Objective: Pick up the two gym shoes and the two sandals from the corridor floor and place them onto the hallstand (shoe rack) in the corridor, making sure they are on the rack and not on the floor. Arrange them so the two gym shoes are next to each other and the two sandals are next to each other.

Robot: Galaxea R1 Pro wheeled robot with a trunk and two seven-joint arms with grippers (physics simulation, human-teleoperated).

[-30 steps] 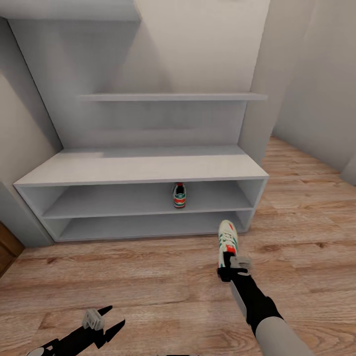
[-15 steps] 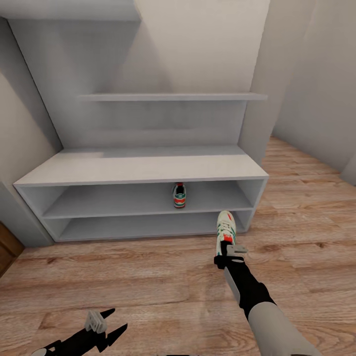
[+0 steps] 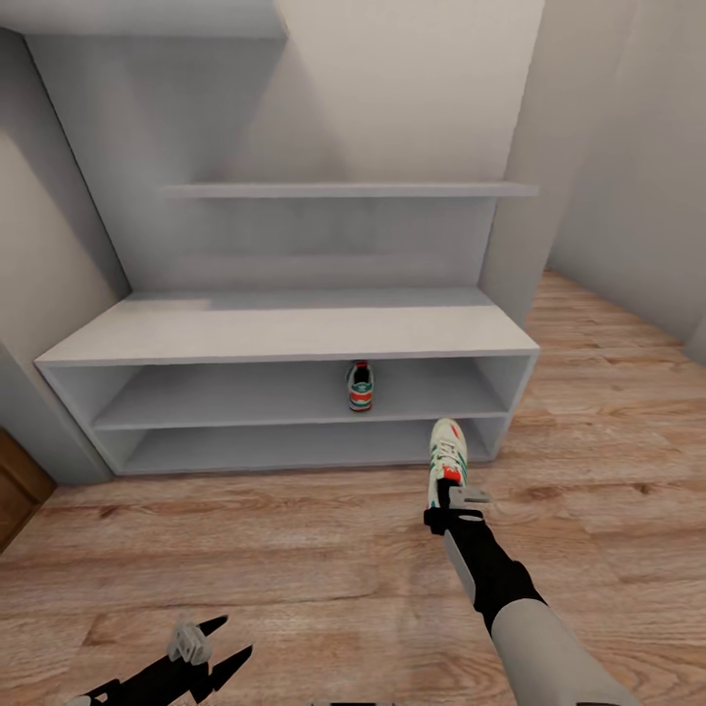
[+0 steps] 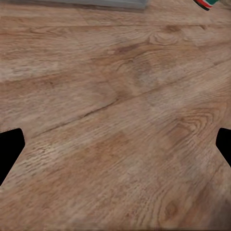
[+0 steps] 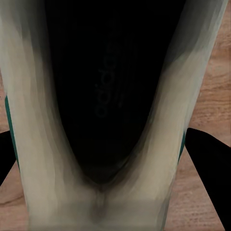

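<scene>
Before the pale grey hallstand (image 3: 284, 338), the right claw (image 3: 449, 498) is clamped on the heel end of a gym shoe (image 3: 448, 453), holding it toe-forward just in front of the lower compartment's right end, over the wood-grain floor (image 3: 294, 549). The shoe is cream-white with green side stripes and a red-orange tongue label. Seen from the right wrist, its dark inside opening and cream collar (image 5: 103, 202) sit between the claw's black fingers (image 5: 207, 159), with a green stripe edging each side.

The second shoe (image 3: 360, 385), same colours with a red-orange heel patch facing out, stands on the upper of the two low compartments, right of centre and set back from the edge. The flat top and the long shelf (image 3: 343, 190) above it are bare.

The left claw (image 3: 211, 655) hangs low over the floor with its fingers apart; from the left wrist, the black fingertips (image 4: 9, 149) frame bare planks, and a scrap of the held shoe (image 4: 207, 4) shows at the frame's edge.

Compared with a second ago, the held shoe is slightly nearer the hallstand, and the whole view has shifted a little, the camera having moved. The shoe on the shelf has not moved.
</scene>
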